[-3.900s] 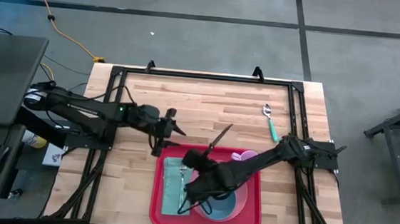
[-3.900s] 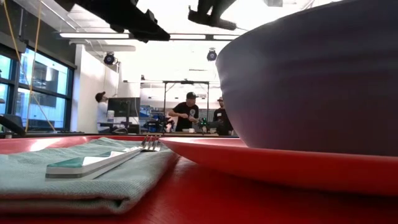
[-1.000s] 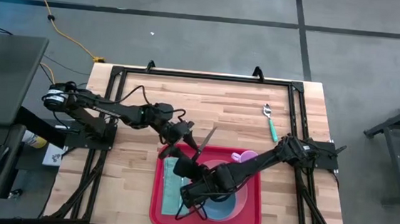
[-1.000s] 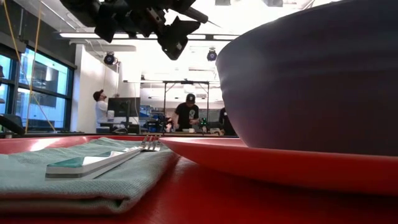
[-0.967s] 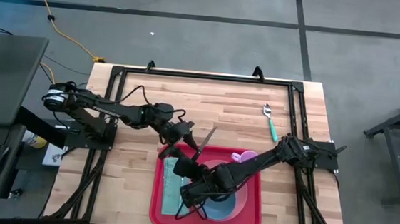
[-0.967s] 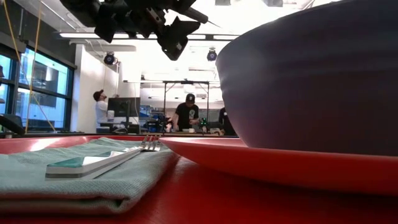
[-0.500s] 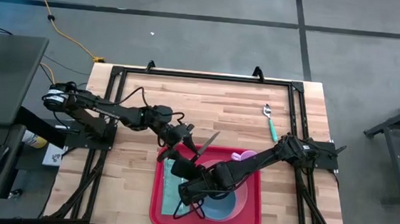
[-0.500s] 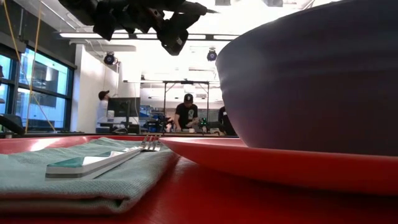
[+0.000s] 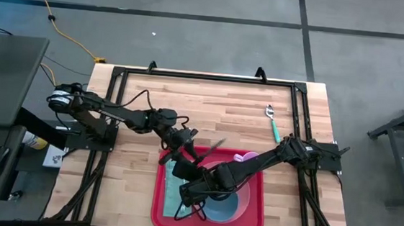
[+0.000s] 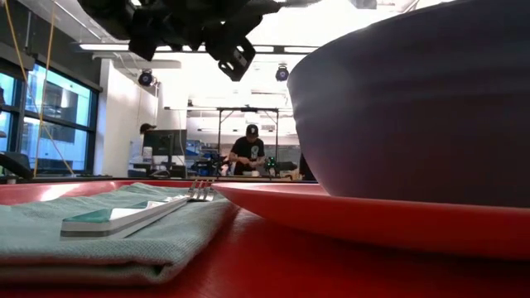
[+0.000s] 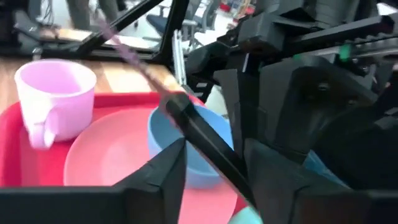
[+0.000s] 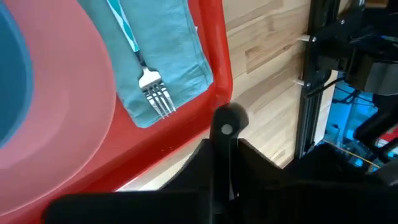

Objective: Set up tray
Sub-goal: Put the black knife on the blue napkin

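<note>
Plate (image 11: 118, 158), bowl (image 11: 186, 140) and mug (image 11: 53, 93) crowd the tray (image 9: 162, 211).

The tray (image 9: 255, 222) is bright red. On it the plate (image 11: 118, 155) is pink and the bowl (image 11: 186, 140) light blue; the cup (image 11: 53, 93) is pale pink. The napkin (image 12: 165, 53) is teal, under a silver fork (image 12: 155, 93) (its handle looks teal too). The table (image 9: 217, 107) is light wood.
</note>
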